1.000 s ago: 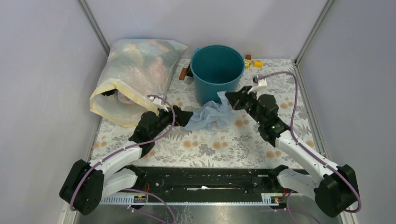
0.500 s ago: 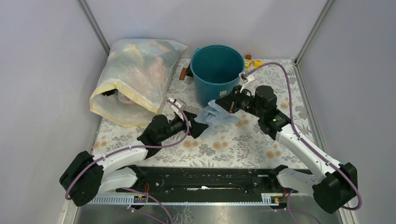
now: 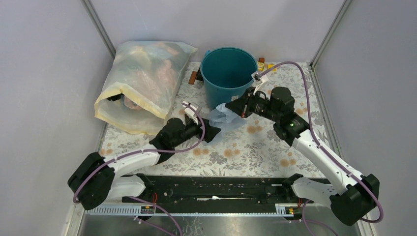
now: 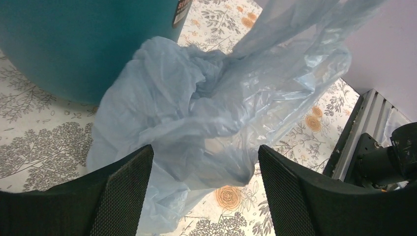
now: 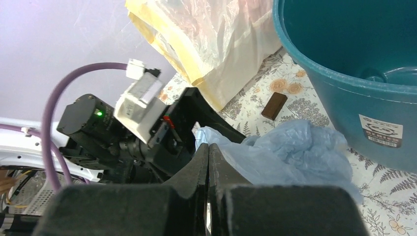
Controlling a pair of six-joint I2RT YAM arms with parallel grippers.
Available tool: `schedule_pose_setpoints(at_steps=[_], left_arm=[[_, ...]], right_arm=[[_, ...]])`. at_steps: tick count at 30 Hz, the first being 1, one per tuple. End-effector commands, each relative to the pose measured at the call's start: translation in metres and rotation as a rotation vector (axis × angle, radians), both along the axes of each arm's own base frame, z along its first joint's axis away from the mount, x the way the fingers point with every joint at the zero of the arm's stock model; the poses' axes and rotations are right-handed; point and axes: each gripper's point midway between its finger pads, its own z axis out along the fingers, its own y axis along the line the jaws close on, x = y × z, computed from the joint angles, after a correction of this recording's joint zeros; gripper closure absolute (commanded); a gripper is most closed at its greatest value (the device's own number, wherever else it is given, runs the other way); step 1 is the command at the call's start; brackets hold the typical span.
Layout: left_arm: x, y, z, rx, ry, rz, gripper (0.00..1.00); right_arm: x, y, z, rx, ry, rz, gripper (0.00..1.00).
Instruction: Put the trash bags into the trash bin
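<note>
Pale blue and crinkly, the trash bag point(image 3: 223, 118) sagged above the floral-print table point(image 3: 236, 152) against the teal trash bin point(image 3: 231, 93). The right end effector point(image 3: 237, 109), fingers pressed together, pinched its upper edge. The left end effector point(image 4: 204, 157) stood spread around the lower folds, gripping nothing. The lift seemed in hand, and next the left end effector must close on the bag. Plain lilac walls point(image 3: 44, 73) enclosed the table.

bag point(image 3: 223, 118) held above the table point(image 3: 246, 152) before the bin point(image 3: 221, 96), sack point(image 3: 142, 81) left of both
</note>
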Motion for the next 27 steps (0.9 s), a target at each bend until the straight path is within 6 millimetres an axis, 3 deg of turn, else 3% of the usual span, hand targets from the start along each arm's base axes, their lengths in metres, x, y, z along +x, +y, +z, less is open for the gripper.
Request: schedule_pose_setpoints(at_steps=[1,4,8,13,16,18,21,23,27], left_arm=[[0.012,-0.017,0.006,0.009,-0.007,-0.009,0.19],[0.032,-0.016,-0.029,0.109,0.099,0.082,0.25],[0.05,-0.015,-0.078,0.262,0.229,0.165,0.34],[0.062,-0.008,-0.103,0.342,0.298,0.251,0.34],[0.062,-0.003,-0.096,0.325,0.281,0.27,0.32],[0.057,-0.001,-0.083,0.279,0.245,0.263,0.31],[0.046,0.003,-0.052,0.172,0.166,0.233,0.26],[0.038,0.01,-0.019,0.08,0.084,0.227,0.22],[0.025,0.027,0.012,-0.013,-0.019,0.237,0.18]], right_arm=[[-0.01,0.001,0.044,0.067,-0.064,0.013,1.0],[-0.008,-0.006,0.068,0.098,-0.101,-0.037,1.0],[-0.007,-0.023,0.115,0.166,-0.165,-0.135,1.0],[-0.017,-0.046,0.173,0.268,-0.237,-0.228,1.0],[-0.023,-0.058,0.192,0.296,-0.259,-0.274,1.0],[-0.023,-0.066,0.194,0.29,-0.252,-0.311,1.0],[-0.017,-0.076,0.179,0.236,-0.219,-0.383,1.0],[-0.011,-0.084,0.164,0.2,-0.202,-0.436,1.0],[-0.007,-0.086,0.141,0.149,-0.19,-0.452,1.0]])
